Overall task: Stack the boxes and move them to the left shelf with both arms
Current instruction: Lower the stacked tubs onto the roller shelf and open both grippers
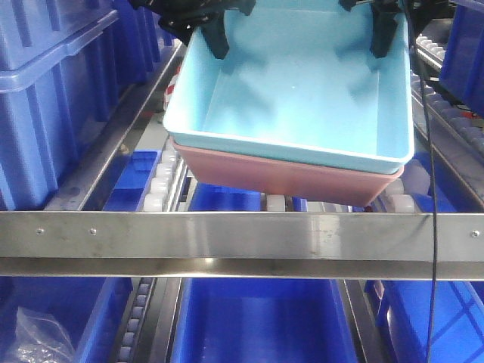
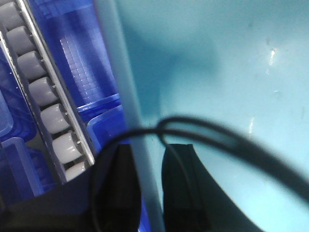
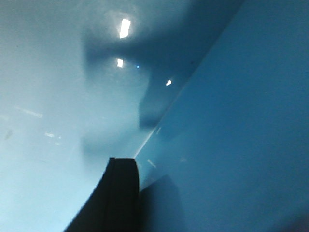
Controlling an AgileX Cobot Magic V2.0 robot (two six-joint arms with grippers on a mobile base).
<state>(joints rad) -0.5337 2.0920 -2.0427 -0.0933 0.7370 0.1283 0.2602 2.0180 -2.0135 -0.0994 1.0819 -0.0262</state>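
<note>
gripping the light blue box [image 1: 302, 91] rim, left hand [image 2: 145, 193] clamped; right hand [image 3: 120, 193] unclear.

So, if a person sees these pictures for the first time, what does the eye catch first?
First the light blue bin, nested in the salmon pink bin, both held above the silver front rail. Next the left gripper, its fingers straddling the blue bin's wall, and the right gripper at the far right corner.

Dark blue ribbed crates [image 1: 45, 98] are stacked at far left. Below them, a crumpled clear plastic bag [image 1: 34, 336] lies inside another blue bin [image 1: 261, 321].
</note>
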